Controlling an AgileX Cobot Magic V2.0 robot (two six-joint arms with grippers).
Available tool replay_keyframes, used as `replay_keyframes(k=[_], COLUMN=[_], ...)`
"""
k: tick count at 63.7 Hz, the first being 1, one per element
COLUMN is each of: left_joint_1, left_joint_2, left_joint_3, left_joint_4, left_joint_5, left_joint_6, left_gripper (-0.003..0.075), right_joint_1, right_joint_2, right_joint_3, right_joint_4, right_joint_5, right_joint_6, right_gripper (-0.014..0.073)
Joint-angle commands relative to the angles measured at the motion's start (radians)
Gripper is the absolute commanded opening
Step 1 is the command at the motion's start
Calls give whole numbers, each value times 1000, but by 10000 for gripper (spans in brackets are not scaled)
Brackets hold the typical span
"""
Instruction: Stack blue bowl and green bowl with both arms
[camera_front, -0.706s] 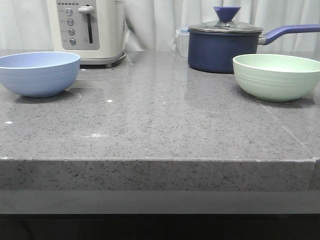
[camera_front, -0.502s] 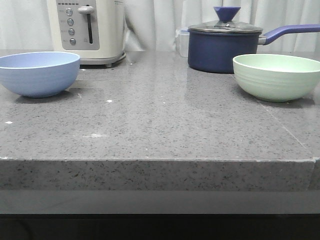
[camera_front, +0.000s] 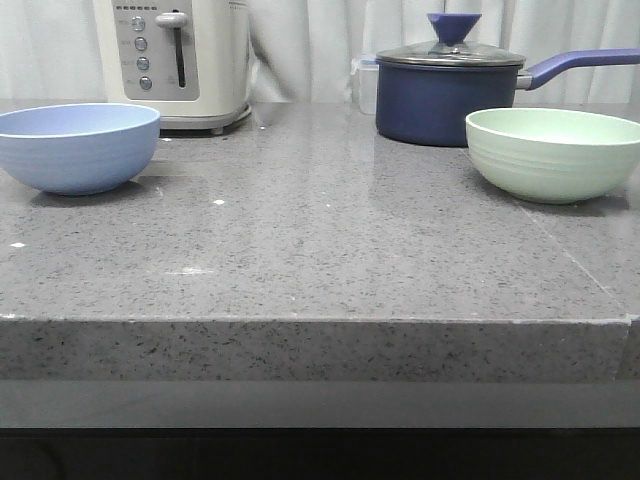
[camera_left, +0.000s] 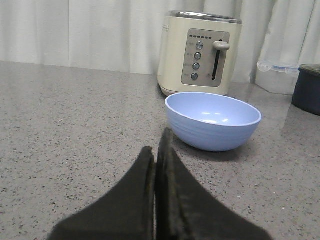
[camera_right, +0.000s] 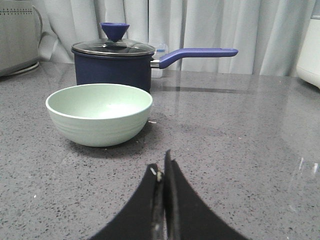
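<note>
The blue bowl (camera_front: 78, 146) is sitting upright at the left side of the grey stone counter (camera_front: 320, 250), its open mouth facing up. The green bowl (camera_front: 552, 152) is sitting upright at the right side, well apart from the blue one, so the two are not stacked.

In the left wrist view the left gripper (camera_left: 156, 155) is hovering low over the counter with its two black fingers pressed together, holding nothing, and the blue bowl (camera_left: 213, 120) is lying a little beyond its tips. In the right wrist view the right gripper (camera_right: 162, 167) is likewise showing its fingers closed against each other and empty, with the green bowl (camera_right: 99, 113) resting ahead of it and untouched.

A cream toaster (camera_front: 175, 60) is standing just behind the blue bowl. A dark blue saucepan (camera_front: 448, 95) with a glass lid is standing behind the green bowl, its handle pointing to the right. Pale curtains (camera_front: 310, 40) are hanging along the back.
</note>
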Motion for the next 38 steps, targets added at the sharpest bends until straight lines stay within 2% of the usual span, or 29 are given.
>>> replay_keyframes(k=[1, 17, 24, 38], left_joint_1=[0, 0, 0, 0], left_joint_2=[-17, -17, -15, 73], left_joint_3=[4, -34, -147, -398], left_joint_4=[1, -17, -17, -17], left_joint_5=[-87, -107, -33, 129], left_joint_6=[-3, -5, -5, -3], left_gripper=[-20, -20, -20, -20], right_joint_1=[-7, -7, -7, -7], right_joint_2=[-18, -18, -18, 15], right_joint_3=[-16, -38, -111, -338], right_joint_4=[2, 2, 2, 2], right_joint_5=[-90, -129, -103, 45], right_joint_6=[-8, -8, -8, -8], right_gripper=[-64, -64, -64, -64])
